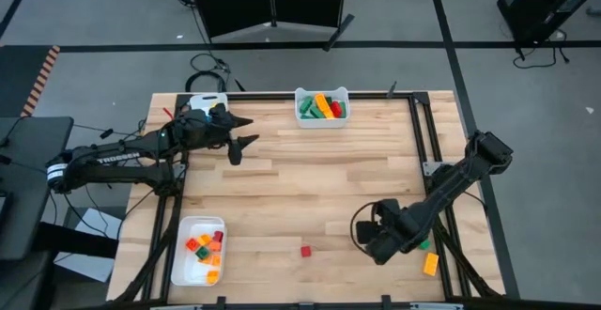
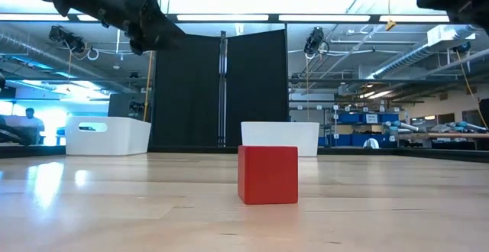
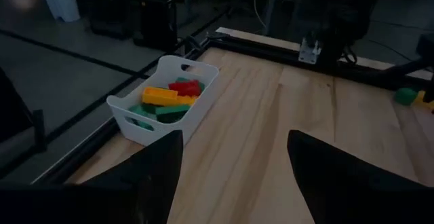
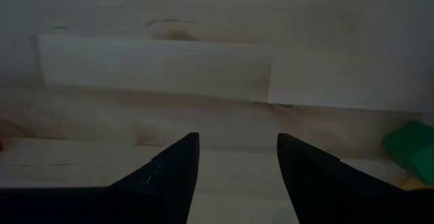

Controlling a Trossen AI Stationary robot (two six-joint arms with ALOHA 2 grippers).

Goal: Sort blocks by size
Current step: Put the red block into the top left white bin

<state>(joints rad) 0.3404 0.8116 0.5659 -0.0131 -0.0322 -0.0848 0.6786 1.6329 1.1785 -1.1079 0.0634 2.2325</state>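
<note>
Red block: a small red plastic cube alone on bare wood near the table's front edge, between the two front corners; in the low view it stands upright, nothing touching it.
Other loose blocks: an orange brick and a small green brick, well to the right of the red cube, just beside the right gripper.
Front-left tray: white rectangular plastic tray, well left of the red cube, holding small red, orange and yellow bricks.
Back tray: white plastic tray at the far edge, straight back from the red cube, filled with longer green, yellow, orange and red bricks.
Third tray: a white handled bin at the back left corner, partly under the left arm.
Right gripper: low over the wood to the right of the red cube — fingers parted, nothing between them.
Left gripper: raised, far back and left of the red cube, facing the back tray — fingers apart and empty.
Surface: pale wood-plank tabletop with a black metal frame along its edges.
Room: grey floor with black tape lines, a black panel screen behind the table, ceiling strip lights, shelving with blue bins, a person far off at the left.
Writing: white lettering "TROSSEN" on the left arm.
</note>
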